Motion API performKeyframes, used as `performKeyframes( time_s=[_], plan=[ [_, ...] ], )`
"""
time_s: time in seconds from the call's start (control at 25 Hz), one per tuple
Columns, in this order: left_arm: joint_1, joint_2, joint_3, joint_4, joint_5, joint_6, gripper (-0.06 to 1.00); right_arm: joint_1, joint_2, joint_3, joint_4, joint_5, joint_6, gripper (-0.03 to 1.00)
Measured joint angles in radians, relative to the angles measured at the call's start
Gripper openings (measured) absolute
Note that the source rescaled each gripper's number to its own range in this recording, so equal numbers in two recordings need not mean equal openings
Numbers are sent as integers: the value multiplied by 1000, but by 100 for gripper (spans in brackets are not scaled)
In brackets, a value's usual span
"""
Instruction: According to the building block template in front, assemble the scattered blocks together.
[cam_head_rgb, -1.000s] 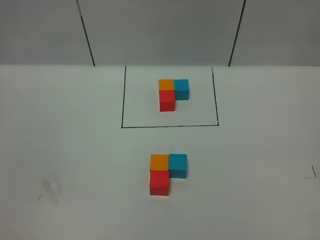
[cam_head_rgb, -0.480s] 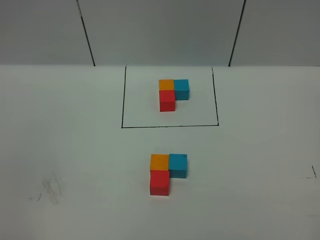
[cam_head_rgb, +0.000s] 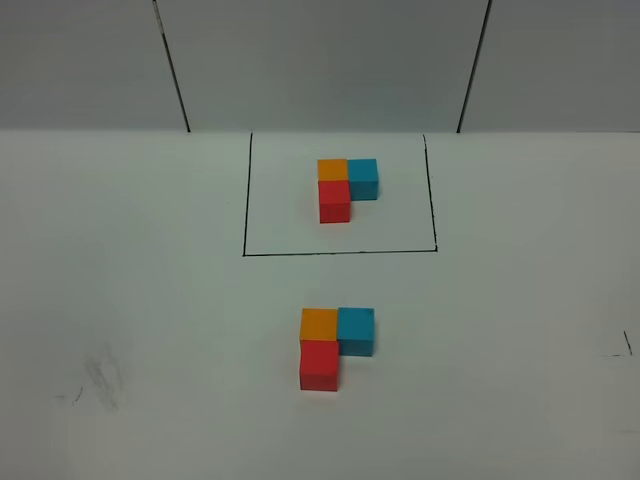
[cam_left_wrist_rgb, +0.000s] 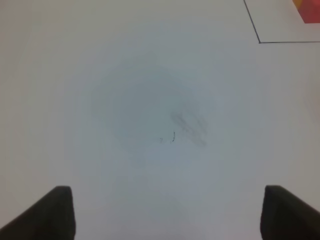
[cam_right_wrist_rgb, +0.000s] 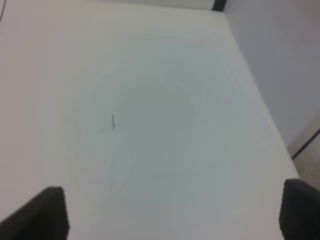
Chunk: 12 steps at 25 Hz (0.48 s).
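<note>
white table (cam_head_rgb: 140, 300), grey wall behind. building block template (cam_head_rgb: 347, 185) inside black outline at far side. scattered blocks (cam_head_rgb: 335, 345) nearer, touching in same l, likely copying template. left tool (cam_left_wrist_rgb: 167, 212), right tool (cam_right_wrist_rgb: 172, 212) wide open, empty, well apart from blocks.

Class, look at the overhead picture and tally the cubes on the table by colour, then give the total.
Orange matte cubes: 2, one inside the black outline, one in the near group
Blue matte cubes: 2, outlined, near
Red matte cubes: 2, outlined, near
Total: 6 cubes
</note>
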Motion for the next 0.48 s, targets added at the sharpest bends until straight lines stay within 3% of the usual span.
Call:
performKeyframes(
  time_s=[0.2,0.48],
  plan=[
    [0,0,0,0,0,1,65,11,-3,80,68,-11,15,72],
    [0,0,0,0,0,1,65,19,-4,119,67,-102,42,72]
  ],
)
